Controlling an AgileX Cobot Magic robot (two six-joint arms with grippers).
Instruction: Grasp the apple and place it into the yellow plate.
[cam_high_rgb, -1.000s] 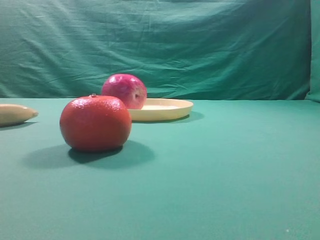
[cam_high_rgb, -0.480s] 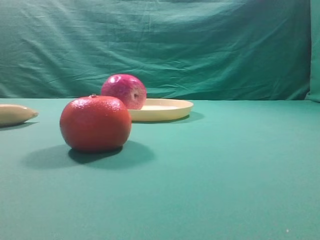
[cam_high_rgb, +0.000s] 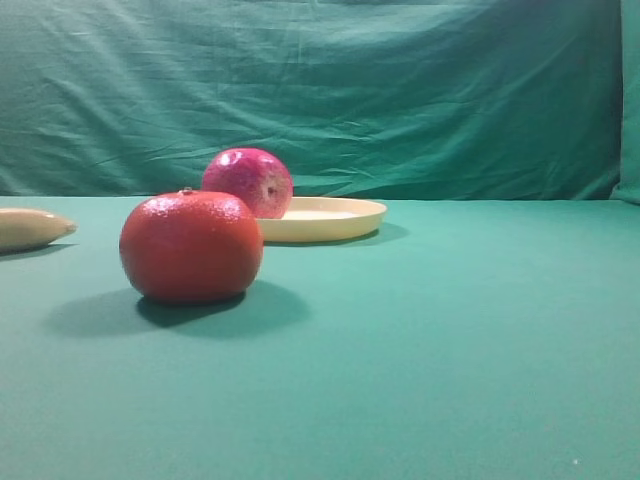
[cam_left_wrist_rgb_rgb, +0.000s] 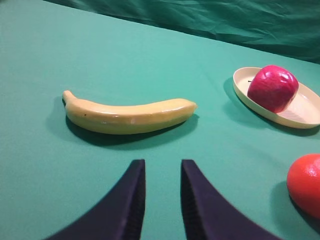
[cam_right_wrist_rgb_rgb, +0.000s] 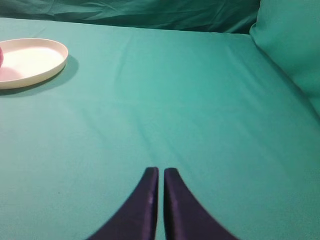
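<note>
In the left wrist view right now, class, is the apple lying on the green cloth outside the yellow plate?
No, the apple sits inside the yellow plate, on its left part within the rim.

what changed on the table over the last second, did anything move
Only the apple shifted: it settled very slightly to the left in the yellow plate, turning a little so its pale glossy patch shows more toward the top. Nothing was gripped or released. The orange-red fruit in front, the banana at the left edge and the plate kept their places.
</note>
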